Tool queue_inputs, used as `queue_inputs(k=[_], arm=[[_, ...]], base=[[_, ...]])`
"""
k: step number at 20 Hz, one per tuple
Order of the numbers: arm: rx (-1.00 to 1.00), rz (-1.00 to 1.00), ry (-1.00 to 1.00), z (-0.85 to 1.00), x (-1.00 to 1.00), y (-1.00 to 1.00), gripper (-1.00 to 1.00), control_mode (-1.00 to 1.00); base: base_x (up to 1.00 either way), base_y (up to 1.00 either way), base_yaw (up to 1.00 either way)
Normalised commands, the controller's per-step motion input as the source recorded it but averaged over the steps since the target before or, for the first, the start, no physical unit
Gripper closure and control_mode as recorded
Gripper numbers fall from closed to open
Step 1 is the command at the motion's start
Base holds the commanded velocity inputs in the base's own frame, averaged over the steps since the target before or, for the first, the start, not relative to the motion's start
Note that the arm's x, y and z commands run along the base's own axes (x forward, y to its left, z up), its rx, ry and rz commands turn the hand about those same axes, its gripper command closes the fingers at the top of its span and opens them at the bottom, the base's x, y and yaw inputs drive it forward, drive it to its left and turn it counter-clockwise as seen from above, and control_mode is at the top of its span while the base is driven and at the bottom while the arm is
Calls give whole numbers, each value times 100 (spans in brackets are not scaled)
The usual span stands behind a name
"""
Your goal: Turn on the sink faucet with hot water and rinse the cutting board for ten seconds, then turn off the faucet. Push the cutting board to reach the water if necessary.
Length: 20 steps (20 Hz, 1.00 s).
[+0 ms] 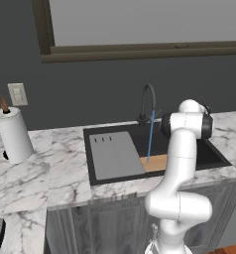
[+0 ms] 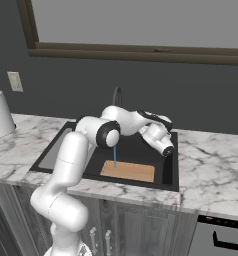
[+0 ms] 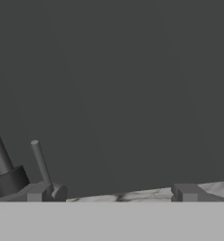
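The dark gooseneck sink faucet arches over the black sink. A thin blue stream of water falls from its spout onto the left end of the tan cutting board, which lies flat at the sink's front. From the right base the water meets the cutting board the same way. My gripper is open and holds nothing. It faces the dark back wall, with the faucet's base and its thin upright lever just beyond the left fingertip.
A grey flat panel with three slots covers the sink's left part. A paper towel roll stands on the marble counter at far left, below a wall outlet. My white arm reaches over the sink's front.
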Motion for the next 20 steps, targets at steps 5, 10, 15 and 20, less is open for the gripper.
queue_inputs(k=[5, 10, 15, 20], arm=[[0, 0, 0, 0, 0, 0, -100, -100], [0, 0, 0, 0, 0, 0, -100, -100], [0, 0, 0, 0, 0, 0, -100, -100], [0, 0, 0, 0, 0, 0, -100, -100]], base=[[0, 0, 0], [0, 0, 0], [0, 0, 0], [0, 0, 0]])
